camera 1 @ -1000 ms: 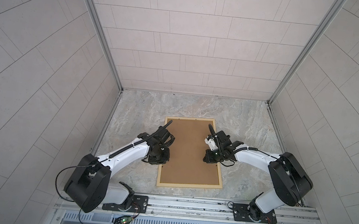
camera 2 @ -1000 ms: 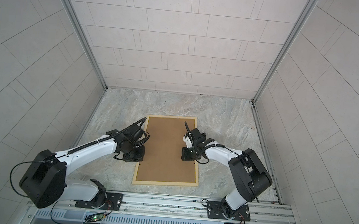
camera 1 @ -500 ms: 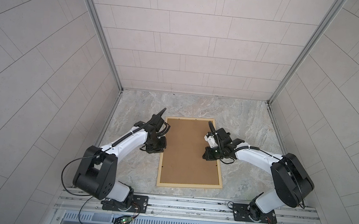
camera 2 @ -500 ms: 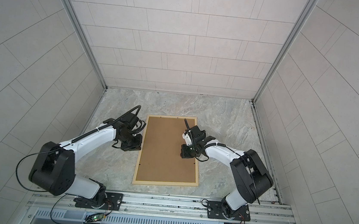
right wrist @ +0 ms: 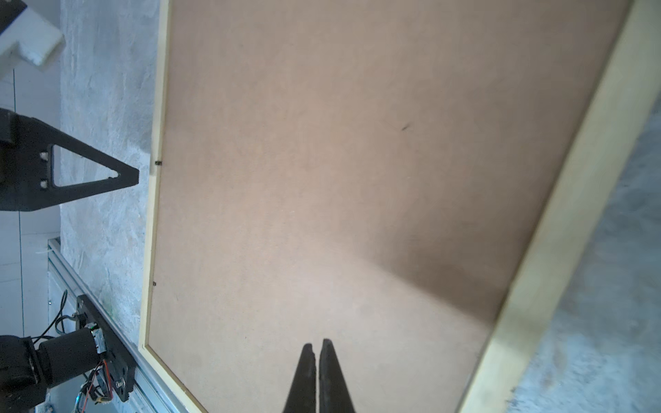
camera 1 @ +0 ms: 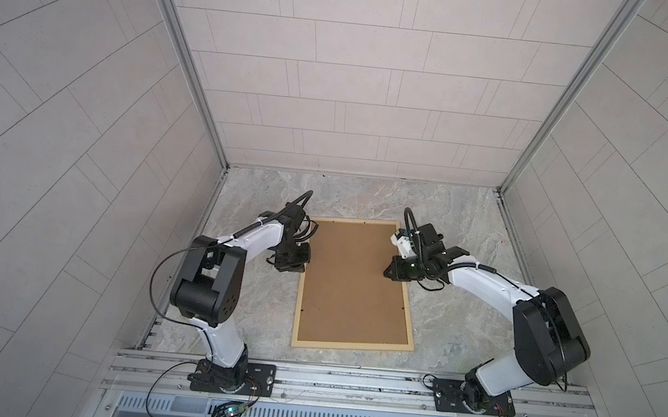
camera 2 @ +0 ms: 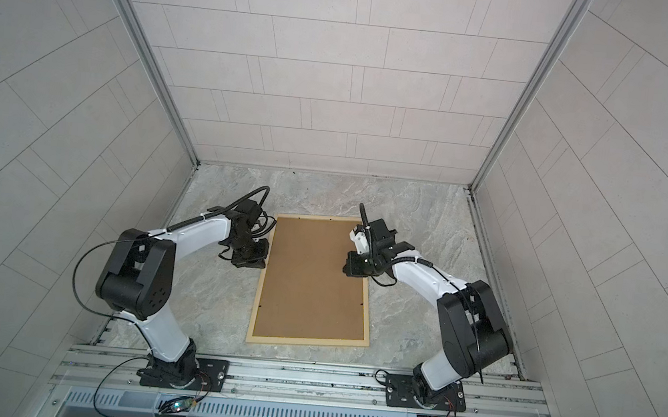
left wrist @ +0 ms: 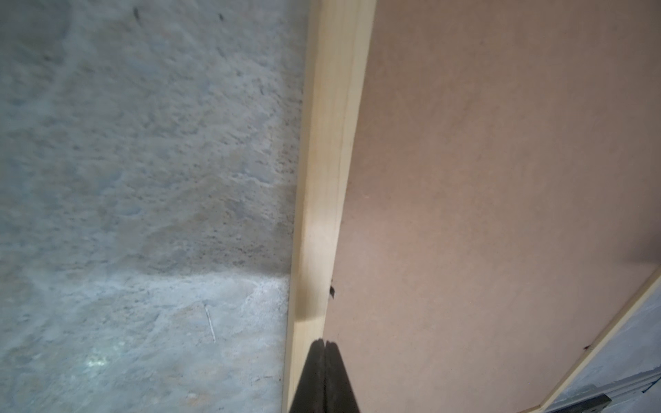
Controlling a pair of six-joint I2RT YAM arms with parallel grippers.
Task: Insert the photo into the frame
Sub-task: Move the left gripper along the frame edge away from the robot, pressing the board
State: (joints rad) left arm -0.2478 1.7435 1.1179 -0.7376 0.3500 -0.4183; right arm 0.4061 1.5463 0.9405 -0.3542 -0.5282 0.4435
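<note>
Pale-wood frame, one, around one brown board; left fingers and right fingers, two pairs, both tight together, empty

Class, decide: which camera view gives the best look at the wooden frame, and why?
Either top view: both show the frame almost whole, four pale bars around the brown backing board. The left wrist view shows stretches of two bars; the right wrist view shows parts of three.
</note>
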